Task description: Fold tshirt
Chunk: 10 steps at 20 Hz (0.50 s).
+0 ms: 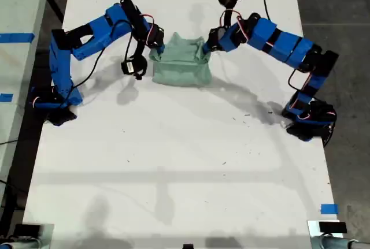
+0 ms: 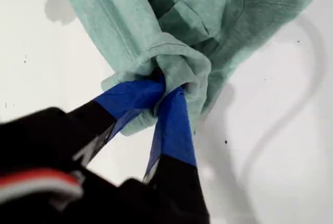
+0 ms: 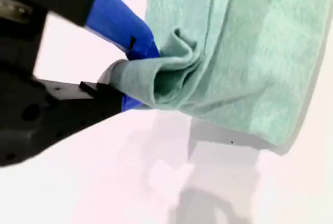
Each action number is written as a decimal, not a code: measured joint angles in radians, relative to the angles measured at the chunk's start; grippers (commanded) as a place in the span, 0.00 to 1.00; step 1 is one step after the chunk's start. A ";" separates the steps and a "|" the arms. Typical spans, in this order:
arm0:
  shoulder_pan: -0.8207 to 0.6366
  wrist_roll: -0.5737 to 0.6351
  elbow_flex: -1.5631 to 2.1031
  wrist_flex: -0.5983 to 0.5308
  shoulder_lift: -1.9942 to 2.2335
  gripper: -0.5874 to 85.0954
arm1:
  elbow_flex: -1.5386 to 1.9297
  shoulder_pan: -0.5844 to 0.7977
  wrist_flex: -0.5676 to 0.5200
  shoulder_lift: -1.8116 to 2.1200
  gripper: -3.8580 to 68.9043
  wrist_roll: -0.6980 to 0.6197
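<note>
The tshirt (image 1: 182,64) lies bunched up near the far end of the white desk (image 1: 173,162), between the two blue arms, and part of it is lifted off the desk. I think this is the middle of a fold: both claws have hold of the cloth and are carrying one edge over the rest. My first claw (image 2: 164,83) is pressed together on a thick wad of the green cloth. My second claw (image 3: 140,78) is pinching a rolled edge of the tshirt, and the rest hangs down from it. In the exterior view, one arm (image 1: 92,32) reaches in from that view's left and the other arm (image 1: 277,41) from its right. Both are bent at the elbow and meet at the tshirt's two sides. I cannot tell which arm is which. Next, I think both claws should move together at the same height, lay the edge down flat, and only then let go.
</note>
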 measured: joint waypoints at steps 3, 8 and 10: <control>-0.038 0.015 0.000 -0.060 -0.086 0.29 | 0.081 0.038 -0.067 0.000 0.13 -0.026; -0.123 0.026 0.000 -0.067 -0.242 0.42 | 0.233 0.137 -0.160 -0.117 0.47 -0.029; -0.132 0.009 0.000 -0.060 -0.244 0.42 | 0.267 0.164 -0.163 -0.127 0.48 -0.029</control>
